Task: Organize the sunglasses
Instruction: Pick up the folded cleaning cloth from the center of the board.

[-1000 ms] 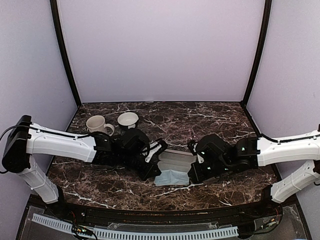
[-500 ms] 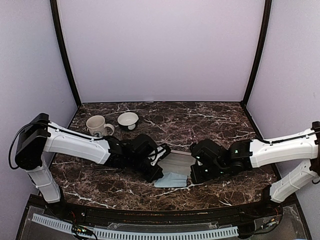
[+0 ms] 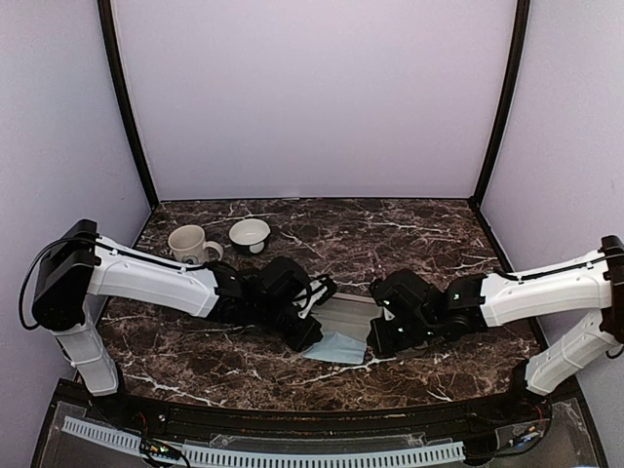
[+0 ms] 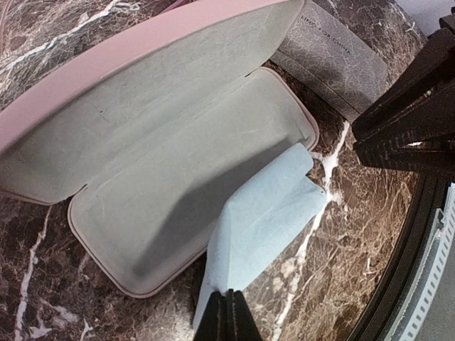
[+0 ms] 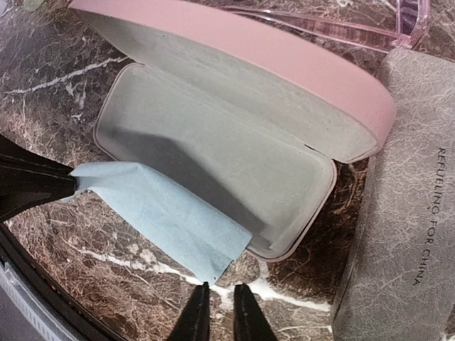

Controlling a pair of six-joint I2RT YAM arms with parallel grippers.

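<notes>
An open pink case (image 4: 163, 163) with grey lining lies between the arms and is empty; it also shows in the right wrist view (image 5: 234, 135). A light-blue cloth (image 4: 263, 220) lies over its near edge. My left gripper (image 4: 229, 312) is shut on the cloth's corner. My right gripper (image 5: 217, 312) is slightly open and empty, just off the cloth's (image 5: 163, 220) other corner. The pink-framed sunglasses (image 5: 334, 28) lie behind the case lid. The black-framed pair is out of view. In the top view the left gripper (image 3: 310, 331) and right gripper (image 3: 375, 341) flank the cloth (image 3: 339, 348).
A closed grey case (image 5: 405, 213) lies right of the pink one, also in the left wrist view (image 4: 334, 57). A cream mug (image 3: 190, 244) and a white bowl (image 3: 250, 234) stand at the back left. The table's front edge (image 3: 312, 405) is close in front of the cloth.
My left gripper has moved right toward the pink case, drawing the cloth's corner with it. The right gripper has shifted slightly down.
</notes>
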